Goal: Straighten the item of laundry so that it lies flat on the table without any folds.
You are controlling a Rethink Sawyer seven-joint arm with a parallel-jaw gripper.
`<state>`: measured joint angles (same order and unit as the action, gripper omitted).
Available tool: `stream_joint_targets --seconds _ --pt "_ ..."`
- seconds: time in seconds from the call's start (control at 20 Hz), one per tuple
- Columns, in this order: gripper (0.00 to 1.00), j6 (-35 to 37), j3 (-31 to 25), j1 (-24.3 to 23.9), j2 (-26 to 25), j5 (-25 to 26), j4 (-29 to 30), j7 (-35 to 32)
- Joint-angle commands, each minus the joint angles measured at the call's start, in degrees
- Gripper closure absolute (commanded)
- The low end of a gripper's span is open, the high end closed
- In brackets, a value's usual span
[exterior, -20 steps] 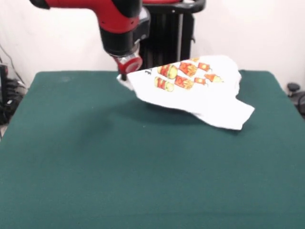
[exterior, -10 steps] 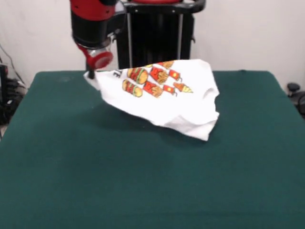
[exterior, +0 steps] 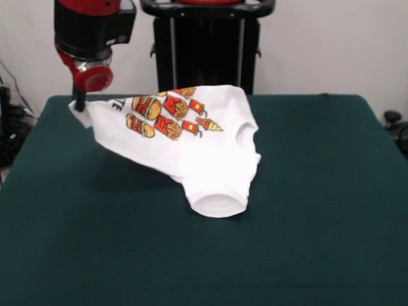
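The item of laundry (exterior: 191,143) is a white T-shirt printed with burgers and fries. One corner is lifted at the upper left, and the cloth drapes down to the right. Its lower end rests on the dark green table (exterior: 306,242), showing a round sleeve opening. My gripper (exterior: 80,105) hangs from the red and black arm at the upper left, shut on the shirt's raised corner. Most of the black text is hidden in the cloth near the gripper.
A black pedestal frame (exterior: 207,44) stands behind the table's far edge. Cables lie beside the table at the left edge (exterior: 9,127), and a dark object sits off the right edge (exterior: 394,121).
My gripper has carried the shirt's corner leftward and kept it raised. The shirt has dragged left across the table, and its trailing end has rolled to show a sleeve opening.
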<state>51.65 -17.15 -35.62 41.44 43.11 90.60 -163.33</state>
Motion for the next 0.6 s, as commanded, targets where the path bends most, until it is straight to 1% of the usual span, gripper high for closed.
stream_joint_targets --seconds 0.05,0.2,0.3,0.35,0.45,0.5,0.6 --pt "1.0 -6.98 -0.03 0.1 -4.0 4.99 -3.91 7.31" --pt "1.0 -8.22 0.18 -0.37 -5.27 5.61 -5.08 6.94" --pt "1.0 -8.95 -0.62 -1.33 -5.57 5.22 -5.15 8.94" --pt "0.0 -9.21 -1.09 -1.82 -5.74 5.18 -5.29 10.39" --pt "0.0 -10.47 -2.27 -2.91 -5.54 4.35 -4.4 11.73" --pt "0.0 -9.59 -2.41 -2.9 -5.48 3.42 -4.35 11.55" --pt "0.0 -8.03 -2.16 -1.65 -2.93 1.65 -3.14 9.63"
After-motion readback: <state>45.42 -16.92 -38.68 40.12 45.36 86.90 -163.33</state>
